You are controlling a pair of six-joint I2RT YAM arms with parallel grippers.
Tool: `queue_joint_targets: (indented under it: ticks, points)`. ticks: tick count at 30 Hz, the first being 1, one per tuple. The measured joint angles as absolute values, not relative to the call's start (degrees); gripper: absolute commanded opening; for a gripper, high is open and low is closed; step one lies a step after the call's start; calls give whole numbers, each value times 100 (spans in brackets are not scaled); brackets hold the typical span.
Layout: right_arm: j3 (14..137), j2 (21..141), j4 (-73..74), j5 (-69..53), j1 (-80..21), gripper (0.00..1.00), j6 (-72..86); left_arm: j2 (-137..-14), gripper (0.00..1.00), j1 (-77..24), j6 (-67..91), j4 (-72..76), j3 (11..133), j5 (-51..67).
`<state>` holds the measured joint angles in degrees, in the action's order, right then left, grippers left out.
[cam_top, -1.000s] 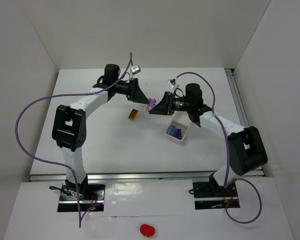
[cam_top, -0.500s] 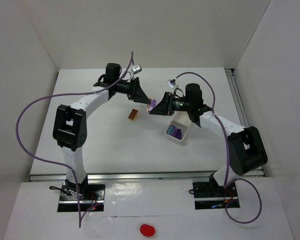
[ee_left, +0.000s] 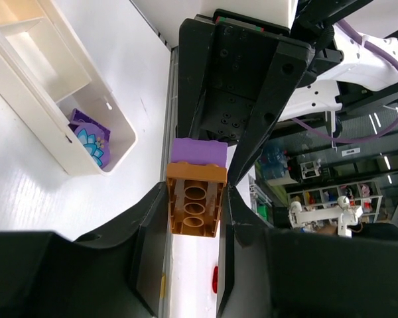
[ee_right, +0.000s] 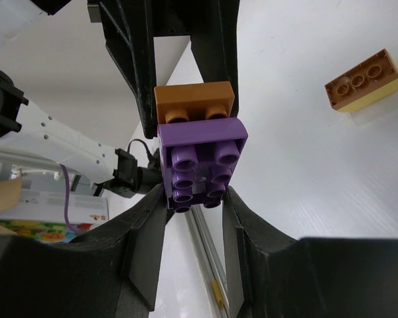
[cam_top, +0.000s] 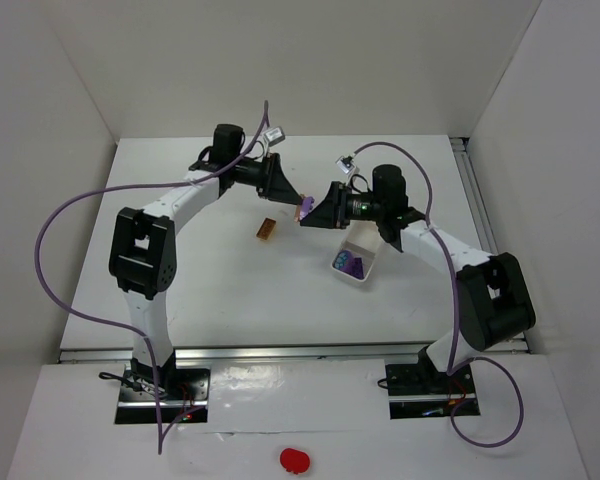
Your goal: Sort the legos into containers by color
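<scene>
Barely anything has shifted since a second ago: my left fingers [ee_left: 146, 258] clench the orange brick [ee_left: 194, 199], my right fingers [ee_right: 142, 252] clench the purple brick [ee_right: 200, 162], and the two bricks are stuck together between them.

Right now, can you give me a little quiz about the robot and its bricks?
1. True or false: the left gripper grips an orange brick.
2. What colour is the brick in the right gripper? A yellow, B purple, C green.
3. Fill in: the bricks in the white tray are ___.
Key: 1 true. 2 B, a purple brick stuck to the orange one. 3 purple.
</scene>
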<state>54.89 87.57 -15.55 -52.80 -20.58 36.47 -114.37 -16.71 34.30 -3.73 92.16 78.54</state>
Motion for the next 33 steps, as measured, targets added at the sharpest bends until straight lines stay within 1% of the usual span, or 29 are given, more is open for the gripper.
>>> queue_joint_targets:
  ticks: [5,15,18,22,26,31,32,33]
  points:
    - [5500,8661,-1293,-5065,-2058,9,3535,-11437,0,-1645,3315,-497,9225,7734]
    - [5476,7955,-414,-4108,-1922,9,3221,-11434,0,-1328,3459,-550,9032,7343]
    - [5476,7756,231,-3492,-1883,9,3070,-11434,0,-1295,3472,-565,9030,7177]
    - [5439,7588,1332,-2298,-1870,9,2998,-11434,0,-1304,3332,-910,9032,6816]
    - [5059,7269,2121,-1426,-1870,9,3094,-11434,0,-1304,3288,-1116,9032,6643]
    - [4777,7076,2764,-840,-1870,9,3234,-11434,0,-1304,3275,-1216,9032,6563]
    - [4770,7072,2845,-775,-1870,13,3242,-11434,0,-1304,3273,-1236,9032,6560]
    - [4762,7065,2891,-727,-1870,13,3253,-11434,0,-1304,3275,-1251,9032,6558]
